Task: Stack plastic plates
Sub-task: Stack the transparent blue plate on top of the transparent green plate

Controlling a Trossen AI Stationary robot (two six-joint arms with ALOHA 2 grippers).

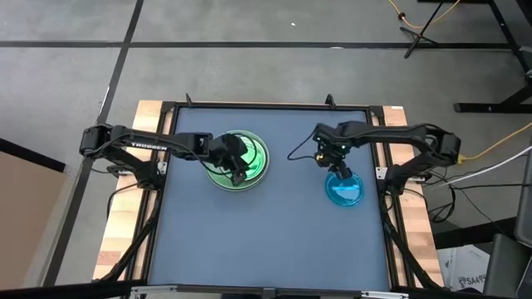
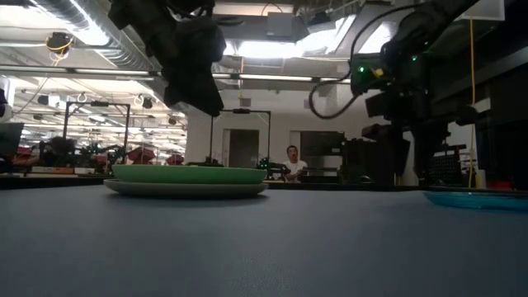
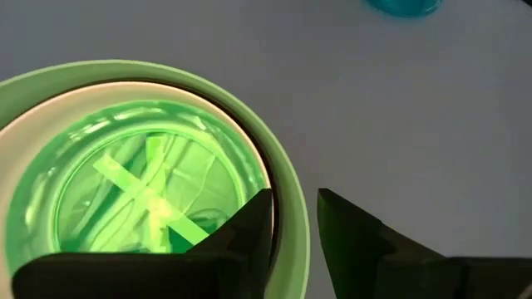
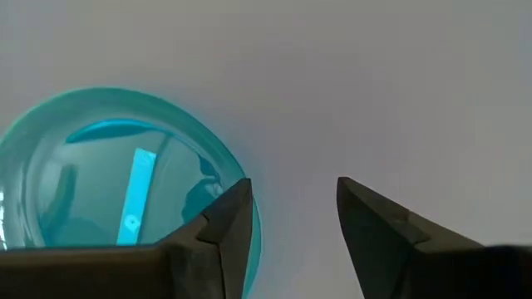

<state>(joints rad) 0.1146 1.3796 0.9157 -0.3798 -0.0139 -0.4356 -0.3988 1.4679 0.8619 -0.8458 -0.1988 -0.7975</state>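
Observation:
A stack of plastic plates (image 1: pixel 238 159) sits at the table's far left. A translucent green plate (image 3: pixel 141 191) is on top, inside a white one (image 3: pixel 50 100) and a light green one (image 3: pixel 287 178); the low view shows a grey plate (image 2: pixel 186 190) underneath. My left gripper (image 3: pixel 295 195) hovers open above the stack's near rim, clear of it in the low view (image 2: pixel 206 99). A translucent blue plate (image 1: pixel 344 189) lies flat on the table at the right. My right gripper (image 4: pixel 293 183) points down, open, above that plate's far rim (image 4: pixel 241 178).
The blue-grey tabletop (image 1: pixel 266 241) stretches bare between the two plate spots and toward the near edge. A dark frame and wooden side boards (image 1: pixel 125 224) border the table. A person (image 2: pixel 290 161) sits far off in the room behind.

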